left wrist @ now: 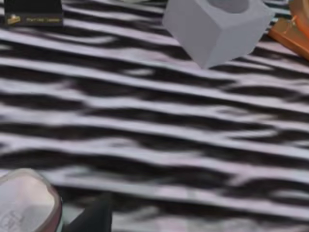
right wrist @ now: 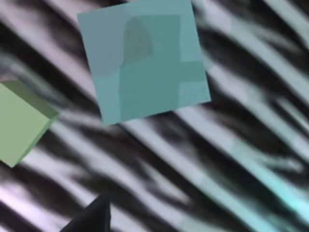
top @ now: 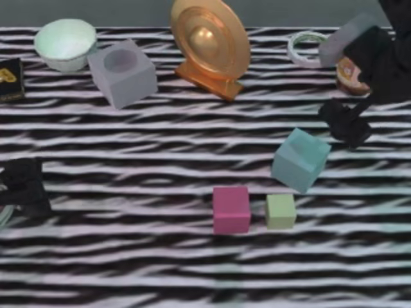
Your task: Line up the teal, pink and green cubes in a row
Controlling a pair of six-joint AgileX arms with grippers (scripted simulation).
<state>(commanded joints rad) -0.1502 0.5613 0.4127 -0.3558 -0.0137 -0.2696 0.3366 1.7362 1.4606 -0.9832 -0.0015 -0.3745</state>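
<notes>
You've got two of three placed: pink cube (top: 231, 210) and green cube (top: 281, 211) sit side by side, just apart, lower centre of the top view. The teal cube (top: 300, 159) lies up and to the right of the green one, turned at an angle (not in the row yet), so aligning it looks like what's left. Right gripper (top: 347, 123) hangs just up-right of the teal cube, apart from it; can't tell if its fingers are apart or together. Left gripper (top: 24, 186) is parked at the left edge, fingers likewise unclear. Grey recessed block (top: 122, 72) is upper left, not involved.
</notes>
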